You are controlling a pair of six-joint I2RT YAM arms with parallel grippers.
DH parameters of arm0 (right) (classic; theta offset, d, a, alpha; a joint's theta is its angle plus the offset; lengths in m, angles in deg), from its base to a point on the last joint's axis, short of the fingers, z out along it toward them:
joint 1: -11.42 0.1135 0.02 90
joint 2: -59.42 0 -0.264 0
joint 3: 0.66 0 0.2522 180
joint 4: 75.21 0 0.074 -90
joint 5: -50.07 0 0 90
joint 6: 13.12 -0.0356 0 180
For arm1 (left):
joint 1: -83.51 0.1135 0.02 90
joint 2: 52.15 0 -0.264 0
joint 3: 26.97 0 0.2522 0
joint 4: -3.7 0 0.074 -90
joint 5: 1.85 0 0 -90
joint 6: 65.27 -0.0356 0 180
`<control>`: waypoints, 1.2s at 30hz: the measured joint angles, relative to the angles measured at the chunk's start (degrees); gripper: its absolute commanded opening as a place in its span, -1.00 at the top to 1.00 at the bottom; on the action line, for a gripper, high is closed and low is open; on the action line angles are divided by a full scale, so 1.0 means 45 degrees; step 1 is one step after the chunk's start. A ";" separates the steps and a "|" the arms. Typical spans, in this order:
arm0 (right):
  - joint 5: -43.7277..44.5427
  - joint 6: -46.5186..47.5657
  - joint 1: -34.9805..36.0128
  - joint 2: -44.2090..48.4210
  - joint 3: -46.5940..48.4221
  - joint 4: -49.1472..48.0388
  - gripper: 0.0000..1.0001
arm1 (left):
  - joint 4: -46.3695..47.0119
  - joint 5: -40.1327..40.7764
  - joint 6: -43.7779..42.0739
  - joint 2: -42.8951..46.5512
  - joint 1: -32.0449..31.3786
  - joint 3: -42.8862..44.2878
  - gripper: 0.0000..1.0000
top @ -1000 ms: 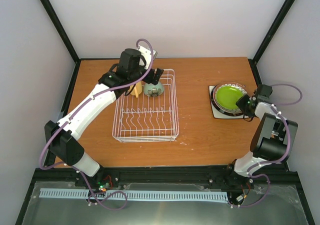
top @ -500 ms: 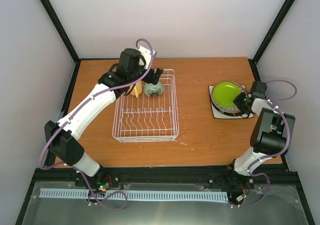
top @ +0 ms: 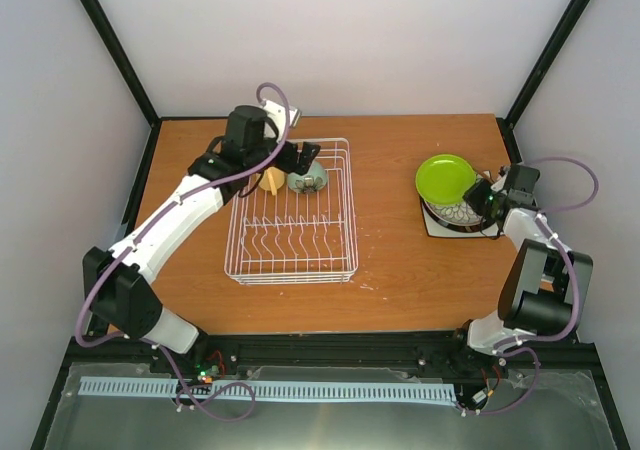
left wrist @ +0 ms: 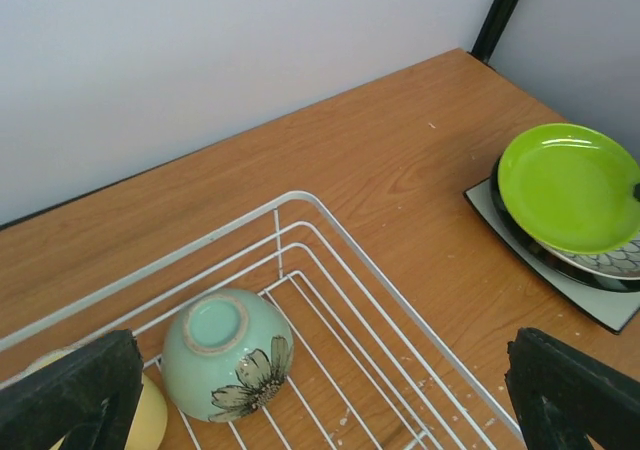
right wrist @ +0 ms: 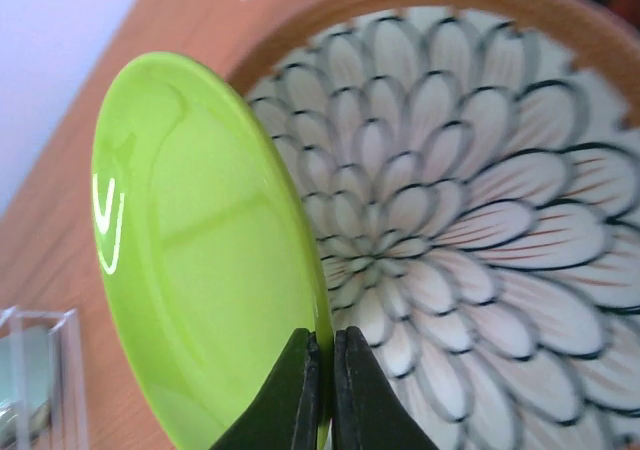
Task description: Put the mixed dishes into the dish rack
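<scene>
Your right pincer [top: 480, 198] was clamped tight on the rim of the small lime-green plate [top: 446, 178] at the right side of the worktop [top: 390, 250]. The overhead view showed the plate over the far-left part of the stack, held at its right edge. Only the right wrist view gave the detail: both fingers [right wrist: 298, 390] were pressed together on the thin green rim. The plate was tilted steeply above the petal-patterned plate [right wrist: 470, 260], whose red-brown rim curved along the top of that picture. Whether the green plate's low edge touched the plate beneath could not be told.

Your left pincer [top: 303, 156] hung wide open and held nothing, over the middle of the dish rack's far end. From overhead its fingers partly covered what lay below. The left wrist view, with one dark finger [left wrist: 70, 395] in each bottom corner, made that plain. The pale mint bowl [left wrist: 228, 355] lay upside down inside the rack's far end, a flower painted on its side. The yellow cup [left wrist: 150, 415] sat just to its left, mostly hidden behind the finger.

That same view looked across to the stack from the side. A dark-rimmed plate [left wrist: 548, 258] lay under the petal one, and the square white plate [left wrist: 600, 305] lay flat on the worktop at the bottom. The rack stood left of centre, well apart from the stack, its near rows of prongs holding no dishes.
</scene>
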 measured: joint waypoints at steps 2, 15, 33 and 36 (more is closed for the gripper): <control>-0.0865 -0.0141 0.0058 0.0457 -0.0238 -0.0374 0.95 | 0.0461 -0.0743 0.0267 0.0301 0.0311 -0.0568 -0.99; -0.6669 -0.3512 0.0126 0.0996 -0.1812 -0.5270 0.94 | 0.2637 -0.5285 0.2069 0.0855 0.0695 -0.2249 -0.99; -0.8136 -0.4818 0.2832 0.3473 -0.2302 -0.6305 0.94 | 0.4124 -0.8801 0.3963 -0.1379 0.0015 -0.1831 -0.99; -0.7927 -0.4770 0.3235 0.3449 -0.2278 -0.6261 0.94 | 0.4532 -0.9175 0.4240 -0.1360 -0.0058 -0.1831 -0.99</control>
